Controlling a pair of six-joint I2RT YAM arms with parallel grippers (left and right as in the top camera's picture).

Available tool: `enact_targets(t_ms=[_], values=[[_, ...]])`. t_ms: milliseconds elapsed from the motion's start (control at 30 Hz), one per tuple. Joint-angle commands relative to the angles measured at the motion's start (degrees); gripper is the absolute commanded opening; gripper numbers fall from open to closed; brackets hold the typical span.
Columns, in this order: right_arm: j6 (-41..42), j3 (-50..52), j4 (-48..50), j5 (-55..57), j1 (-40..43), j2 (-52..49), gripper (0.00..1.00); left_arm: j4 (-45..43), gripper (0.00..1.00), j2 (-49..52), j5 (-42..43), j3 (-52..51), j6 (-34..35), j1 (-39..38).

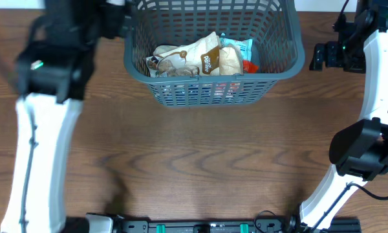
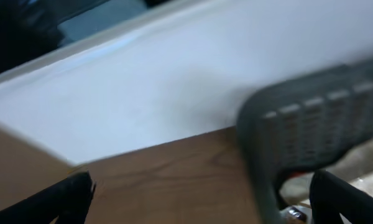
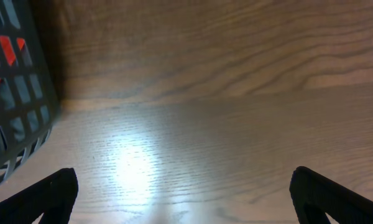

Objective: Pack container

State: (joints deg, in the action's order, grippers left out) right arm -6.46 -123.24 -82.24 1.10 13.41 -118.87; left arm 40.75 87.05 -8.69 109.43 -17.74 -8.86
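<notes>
Far middle of the surface (image 1: 194, 162): container (image 1: 213, 90), a grey lattice basket, stands upright near the back edge.
Contents: snack packets (image 1: 200, 58) lie piled loose inside; none are seen outside.
Left fingers (image 2: 74, 196): spread wide, holding nothing; the container's corner shows close beside one of them.
Right fingers (image 3: 56, 193): spread wide over bare wood, empty, with the container's wall just to one side.
Handling: probably light and stiff, smooth plastic; the lattice may flex a little.
Hold: the thick rim (image 1: 213, 79) looks best, pinched over the top edge; a grip on each side should keep it level.
</notes>
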Motion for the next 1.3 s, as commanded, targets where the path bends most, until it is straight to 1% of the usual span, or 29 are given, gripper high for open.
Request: enact_targets(t_ms=[0, 133, 200, 267, 400, 500, 600, 700, 833, 900, 967, 1067, 1167, 1233, 1267], values=[[0.0, 0.0, 0.7, 0.4, 0.9, 0.9, 0.99, 1.9, 0.99, -1.7, -0.4, 0.6, 5.0, 1.6], [-0.7, 0.0, 2.5, 0.4, 1.3, 0.9, 0.99, 2.6, 0.99, -3.1, -0.5, 0.6, 5.0, 2.5], [-2.1, 0.0, 4.5, 0.4, 1.3, 0.9, 0.99, 2.4, 0.99, -3.3, -2.1, 0.6, 5.0, 2.6], [-2.6, 0.0, 7.3, 0.6, 1.3, 0.9, 0.99, 2.4, 0.99, -3.2, -3.7, 0.6, 5.0, 2.6], [-3.1, -0.1, 13.6, 0.6, 1.2, 1.9, 0.99, 4.4, 0.99, -3.6, -4.0, 0.6, 5.0, 2.6], [-2.8, -0.1, 17.1, 0.1, 0.9, 5.4, 0.99, 6.7, 0.99, -4.7, -4.0, 0.5, 9.1, 2.8], [-1.2, -0.1, 17.6, 0.2, 0.9, 10.0, 0.99, 9.3, 0.99, -6.2, -4.0, -1.0, 13.4, 2.9], [0.4, 0.0, 17.0, 0.2, 0.9, 14.3, 0.99, 9.3, 0.99, -8.3, -4.0, -6.5, 14.1, 3.0], [1.2, 0.7, 14.9, 1.0, 0.3, 18.6, 0.99, 4.2, 0.98, -12.5, -3.8, -18.8, 16.4, 3.2], [1.4, 1.9, 13.4, 2.5, -0.5, 20.7, 0.99, 0.7, 0.99, -15.5, -1.0, -25.6, 17.6, 3.2], [1.7, 4.7, 12.9, 4.4, -1.8, 23.5, 0.99, -2.6, 0.98, -18.9, 2.9, -32.3, 17.9, 3.2], [3.0, 12.9, 14.7, 6.2, -4.2, 29.5, 0.99, -6.1, 0.99, -23.9, 4.9, -41.2, 19.4, 3.2], [5.4, 24.4, 18.7, 6.6, -6.7, 37.5, 0.99, -7.5, 0.99, -29.7, 6.6, -48.5, 19.4, 3.2], [7.8, 34.6, 22.2, 6.6, -8.6, 45.0, 0.99, -7.7, 0.99, -34.3, 6.8, -52.4, 19.6, 3.2], [8.4, 37.7, 23.2, 6.6, -9.3, 47.5, 0.99, -7.7, 0.99, -36.0, 6.8, -53.5, 20.0, 3.2]])
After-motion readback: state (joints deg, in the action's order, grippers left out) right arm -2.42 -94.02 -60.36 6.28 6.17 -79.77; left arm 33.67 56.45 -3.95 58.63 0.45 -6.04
